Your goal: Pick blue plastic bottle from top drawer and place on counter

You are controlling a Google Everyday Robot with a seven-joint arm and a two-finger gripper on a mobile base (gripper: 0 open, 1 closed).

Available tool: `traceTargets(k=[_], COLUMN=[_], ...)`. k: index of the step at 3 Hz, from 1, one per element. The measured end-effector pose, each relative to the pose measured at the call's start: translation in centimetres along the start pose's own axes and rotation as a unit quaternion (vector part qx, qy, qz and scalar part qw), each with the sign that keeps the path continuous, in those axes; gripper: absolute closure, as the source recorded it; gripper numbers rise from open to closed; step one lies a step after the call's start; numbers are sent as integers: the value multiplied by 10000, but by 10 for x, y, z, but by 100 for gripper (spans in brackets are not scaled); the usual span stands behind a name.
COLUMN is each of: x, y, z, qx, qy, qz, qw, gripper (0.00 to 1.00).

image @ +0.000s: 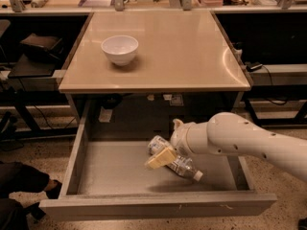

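The blue plastic bottle (181,166) lies right of centre in the open top drawer (115,174), partly hidden by the gripper (161,157) set over it, grip impossible to tell, while the arm (240,140) crosses the drawer's right wall and a white bowl (120,48) stands on the counter (187,51) beyond.

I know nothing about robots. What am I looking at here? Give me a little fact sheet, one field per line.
top drawer: open, below the counter
blue plastic bottle: lying on its side on the drawer floor, white cap pointing front right
gripper: down inside the drawer, right at the bottle
white arm: reaches into the drawer from the right
counter top: white bowl upright left of its centre
task stage: bottle not yet out of the drawer
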State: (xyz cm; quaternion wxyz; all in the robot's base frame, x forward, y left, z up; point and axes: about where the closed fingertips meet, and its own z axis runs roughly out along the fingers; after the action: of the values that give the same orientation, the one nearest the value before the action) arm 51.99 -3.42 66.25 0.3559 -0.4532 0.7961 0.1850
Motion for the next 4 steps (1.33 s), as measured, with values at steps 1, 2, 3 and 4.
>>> traceTargets(k=[1,2,3,4], x=[20,21,39,39], y=[-4,-1,-3,-3], z=[19,25,38,38], qx=[119,51,42,41], qy=[-197,-178,66,66], qz=[322,336,492,491], qw=[9992,9993,9988,9988], gripper=[0,0,0,0])
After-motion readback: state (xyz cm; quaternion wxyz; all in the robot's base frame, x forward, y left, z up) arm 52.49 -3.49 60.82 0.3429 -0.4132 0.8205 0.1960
